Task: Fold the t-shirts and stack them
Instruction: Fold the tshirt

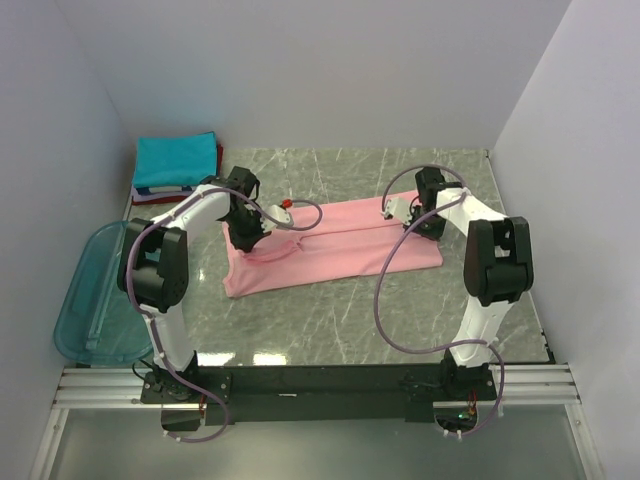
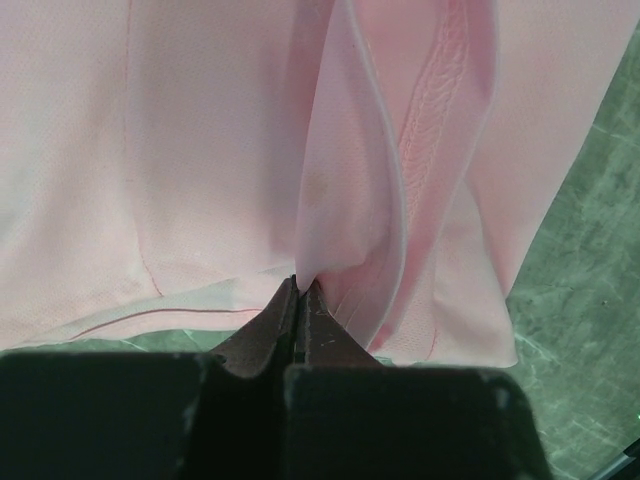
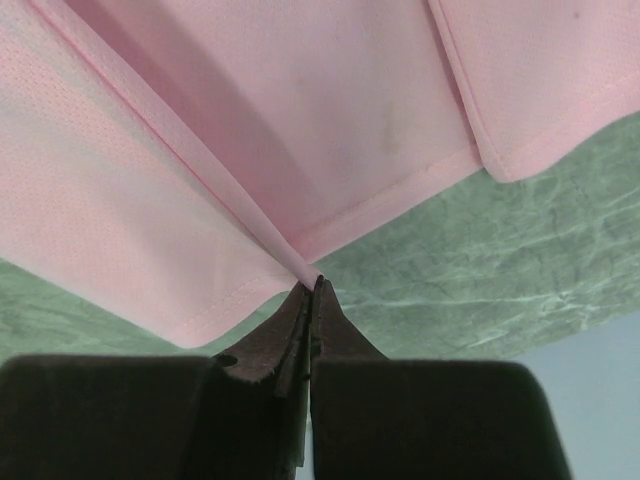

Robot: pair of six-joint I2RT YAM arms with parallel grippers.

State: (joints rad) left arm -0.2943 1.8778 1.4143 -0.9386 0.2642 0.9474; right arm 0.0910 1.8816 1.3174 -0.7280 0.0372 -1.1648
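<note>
A light pink t-shirt (image 1: 335, 248) lies folded lengthwise across the middle of the green marble table. My left gripper (image 1: 246, 232) is shut on a pinch of its cloth at the left end, by the collar; the left wrist view shows the fold (image 2: 340, 200) rising from the closed jaws (image 2: 300, 285). My right gripper (image 1: 425, 222) is shut on the shirt's right edge; the right wrist view shows a pink ridge (image 3: 250, 215) running into the closed jaws (image 3: 312, 285). A folded teal t-shirt (image 1: 176, 160) tops a stack with red and white edges at the back left.
A translucent blue plastic bin (image 1: 95, 295) hangs off the table's left side. White walls close in the left, back and right. Purple cables loop from both arms over the table. The black rail with the arm bases runs along the near edge.
</note>
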